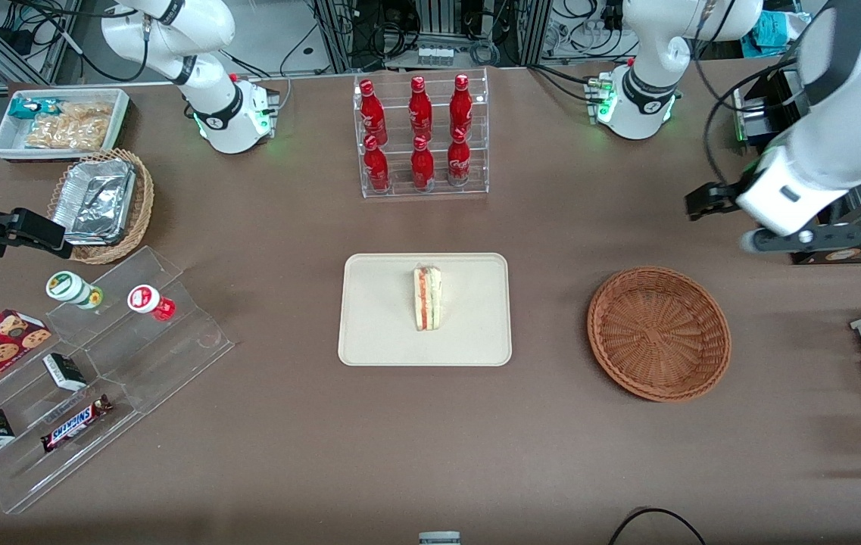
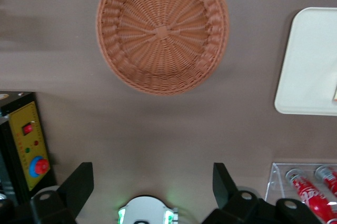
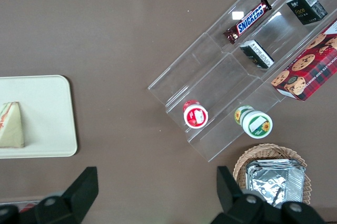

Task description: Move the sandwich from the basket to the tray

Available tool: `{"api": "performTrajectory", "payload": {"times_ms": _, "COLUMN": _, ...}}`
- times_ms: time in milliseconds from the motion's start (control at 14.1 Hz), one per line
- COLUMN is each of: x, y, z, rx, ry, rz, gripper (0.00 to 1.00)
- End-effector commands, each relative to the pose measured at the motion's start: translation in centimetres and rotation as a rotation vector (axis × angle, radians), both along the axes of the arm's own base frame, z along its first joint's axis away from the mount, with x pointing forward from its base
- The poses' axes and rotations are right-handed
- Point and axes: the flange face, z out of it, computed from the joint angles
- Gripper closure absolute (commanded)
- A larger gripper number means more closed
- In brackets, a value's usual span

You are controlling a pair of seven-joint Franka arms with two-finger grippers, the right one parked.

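The sandwich (image 1: pixel 427 297), a white bread wedge with red and green layers, lies on the cream-beige tray (image 1: pixel 377 318) at the table's middle, and shows again in the right wrist view (image 3: pixel 11 125). The reddish-brown wicker basket (image 1: pixel 659 331) sits beside the tray toward the working arm's end, with nothing in it (image 2: pixel 162 29). My left gripper (image 1: pixel 722 219) hangs high above the table, farther from the front camera than the basket. Its fingers are open wide with nothing between them (image 2: pixel 151 174). A corner of the tray (image 2: pixel 310 61) shows in the left wrist view.
A clear rack of red bottles (image 1: pixel 421 136) stands farther back than the tray. Toward the parked arm's end are a stepped acrylic shelf with snacks (image 1: pixel 82 378), a tan basket of foil containers (image 1: pixel 101 204) and a white bin (image 1: pixel 59 121). A yellow control box (image 2: pixel 26 145) sits near the working arm.
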Motion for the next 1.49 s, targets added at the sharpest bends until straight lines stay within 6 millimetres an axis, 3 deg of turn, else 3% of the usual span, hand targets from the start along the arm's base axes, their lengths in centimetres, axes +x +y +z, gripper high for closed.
{"api": "performTrajectory", "payload": {"times_ms": 0, "x": -1.4, "y": 1.1, "z": 1.4, "rx": 0.0, "ry": -0.014, "rz": -0.013, "gripper": 0.0}}
{"api": "performTrajectory", "payload": {"times_ms": 213, "x": -2.1, "y": 3.5, "z": 2.7, "rx": 0.028, "ry": -0.028, "rz": 0.002, "gripper": 0.0}}
{"api": "performTrajectory", "payload": {"times_ms": 354, "x": -2.4, "y": 6.4, "z": 2.9, "rx": 0.032, "ry": -0.009, "rz": 0.003, "gripper": 0.0}}
{"api": "performTrajectory", "payload": {"times_ms": 567, "x": -2.2, "y": 8.3, "z": 3.5, "rx": 0.021, "ry": -0.017, "rz": -0.009, "gripper": 0.0}}
{"api": "performTrajectory", "payload": {"times_ms": 850, "x": -0.4, "y": 8.8, "z": 4.9, "rx": 0.015, "ry": -0.065, "rz": 0.019, "gripper": 0.0}}
{"api": "performTrajectory", "payload": {"times_ms": 1063, "x": 1.5, "y": 7.9, "z": 4.9, "rx": -0.023, "ry": -0.077, "rz": 0.02, "gripper": 0.0}}
{"api": "performTrajectory", "payload": {"times_ms": 1417, "x": 1.6, "y": 6.7, "z": 5.7, "rx": -0.059, "ry": -0.096, "rz": 0.006, "gripper": 0.0}}
